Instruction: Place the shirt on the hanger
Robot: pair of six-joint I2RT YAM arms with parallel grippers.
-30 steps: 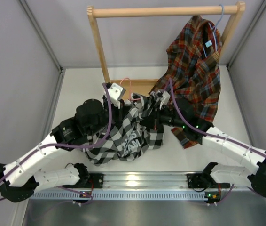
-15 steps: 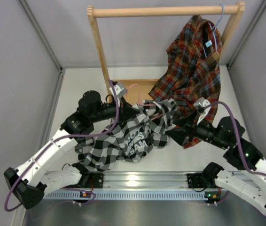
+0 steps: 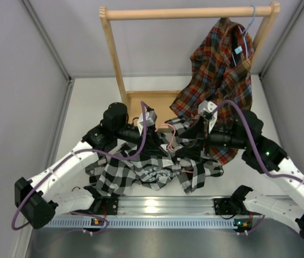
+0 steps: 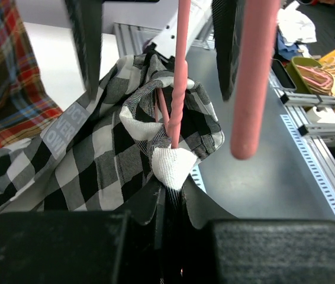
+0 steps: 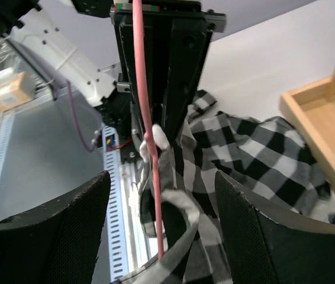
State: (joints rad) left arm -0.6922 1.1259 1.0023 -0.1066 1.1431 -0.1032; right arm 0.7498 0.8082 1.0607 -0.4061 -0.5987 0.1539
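Comparing with a second ago, top view: right end effector [image 3: 187, 144] has released and risen above the shirt [image 3: 136, 166] — collar likely threaded on the hanger [image 3: 168, 135], body heaped on the counter [image 3: 90, 99]. Left wrist: left end effector [image 4: 166, 207] clenched on the hanger at the collar. Right wrist: jaws wide, wire between. Room: wooden rack [image 3: 189, 12] at 12 o'clock, grey walls [image 3: 12, 80].

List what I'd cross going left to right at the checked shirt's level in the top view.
left arm → left hand → pink hanger → right hand → right arm
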